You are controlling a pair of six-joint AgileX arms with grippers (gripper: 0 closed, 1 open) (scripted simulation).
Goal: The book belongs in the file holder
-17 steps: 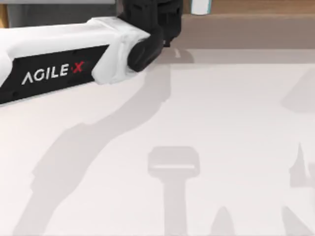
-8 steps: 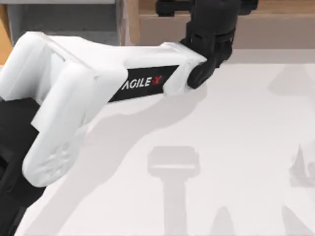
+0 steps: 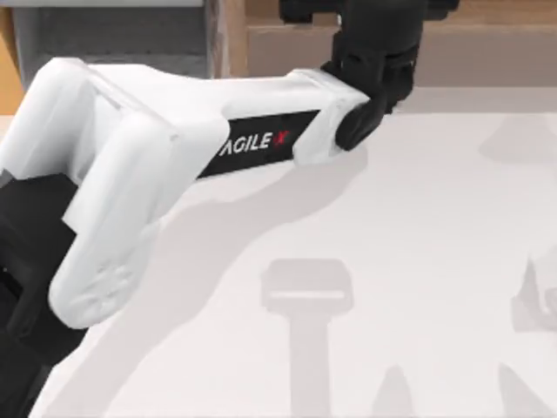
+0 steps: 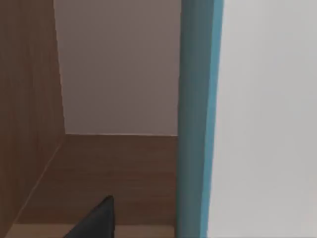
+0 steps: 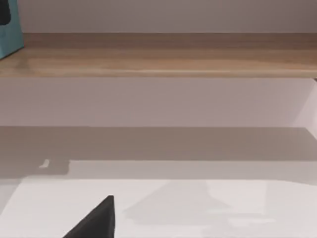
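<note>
The book (image 4: 198, 119) stands upright right in front of my left wrist camera, teal spine toward it and white face (image 4: 267, 119) beside it. From the right wrist view the book (image 5: 10, 29) stands on the long wooden shelf (image 5: 163, 59). My left gripper (image 3: 376, 35) reaches over that shelf at the top view's far edge and covers the book there. Its finger (image 4: 94, 223) stays apart from the spine, with wood showing between, so it is open. The grey file holder (image 3: 113, 39) with its light-brown front edge (image 3: 231, 39) stands at the far left.
The long brown shelf (image 3: 487, 43) runs along the far right edge of the white table (image 3: 418, 261). My left arm's white link (image 3: 130, 174) spans the table's left half. The right gripper's finger (image 5: 94, 223) hangs over the table, parked and open.
My left arm swung from the far left toward the right along the shelf, covering the book that showed at the top edge a second ago. In the last half second it edged slightly farther.
</note>
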